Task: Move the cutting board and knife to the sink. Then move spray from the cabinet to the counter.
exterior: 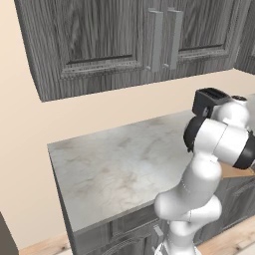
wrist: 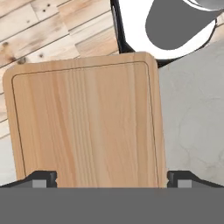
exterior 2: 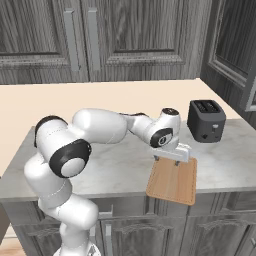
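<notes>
Since the cutting board [exterior 2: 172, 182] sits lower centre-right of the right base view, hanging over the front edge of the bench [exterior 2: 115, 167], expect it stiff, flat, fairly light and smooth-faced. Your pincer [exterior 2: 176, 159] hovers at its rear edge, released, jaws spread wide with nothing held. Take it across the thin overhanging edge, not the flat face.

I'm looking at the counter [exterior 2: 105, 172] — grey-white marbled stone over dark base cabinets. On it, the cutting board [exterior 2: 172, 181] lies flat at the front, its near end jutting out past the counter's edge; in the hand view the board [wrist: 85, 124] hangs partly over the wood-plank floor [wrist: 39, 30]. Behind the board, well apart from it, a black toaster [exterior 2: 205, 120] stands upright near the wall — slots up.
</notes>
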Robot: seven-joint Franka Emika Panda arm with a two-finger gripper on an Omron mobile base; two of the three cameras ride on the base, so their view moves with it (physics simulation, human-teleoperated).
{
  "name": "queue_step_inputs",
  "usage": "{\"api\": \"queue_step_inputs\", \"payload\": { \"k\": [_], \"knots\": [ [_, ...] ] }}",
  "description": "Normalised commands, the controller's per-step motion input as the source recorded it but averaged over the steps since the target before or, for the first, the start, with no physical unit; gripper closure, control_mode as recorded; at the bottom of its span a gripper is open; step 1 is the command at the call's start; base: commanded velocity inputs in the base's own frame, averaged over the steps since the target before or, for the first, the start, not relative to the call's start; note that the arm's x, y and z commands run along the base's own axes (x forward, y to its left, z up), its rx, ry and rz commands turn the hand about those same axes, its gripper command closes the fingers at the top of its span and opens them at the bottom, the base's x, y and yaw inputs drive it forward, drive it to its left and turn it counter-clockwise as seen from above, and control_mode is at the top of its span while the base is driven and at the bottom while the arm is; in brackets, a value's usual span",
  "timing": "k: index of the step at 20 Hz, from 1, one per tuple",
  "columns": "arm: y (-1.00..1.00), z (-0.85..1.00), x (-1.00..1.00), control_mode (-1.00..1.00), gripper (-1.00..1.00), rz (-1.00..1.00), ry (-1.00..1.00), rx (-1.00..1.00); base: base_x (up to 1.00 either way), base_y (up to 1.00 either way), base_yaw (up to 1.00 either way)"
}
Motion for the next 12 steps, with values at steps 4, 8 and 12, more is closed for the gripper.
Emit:
{"api": "queue_step_inputs", "payload": {
  "k": [4, 8, 12],
  "knots": [
    [-0.48, 0.07, -0.45, -1.0, -1.0, -0.11, -0.12, 0.09, 0.0, 0.0, 0.0],
    [-0.54, 0.04, -0.41, -1.0, -1.0, -0.16, -0.05, 0.09, 0.0, 0.0, 0.0],
    [-0.51, 0.0, -0.32, -1.0, -1.0, -0.15, -0.02, 0.07, 0.0, 0.0, 0.0]
  ]
}}
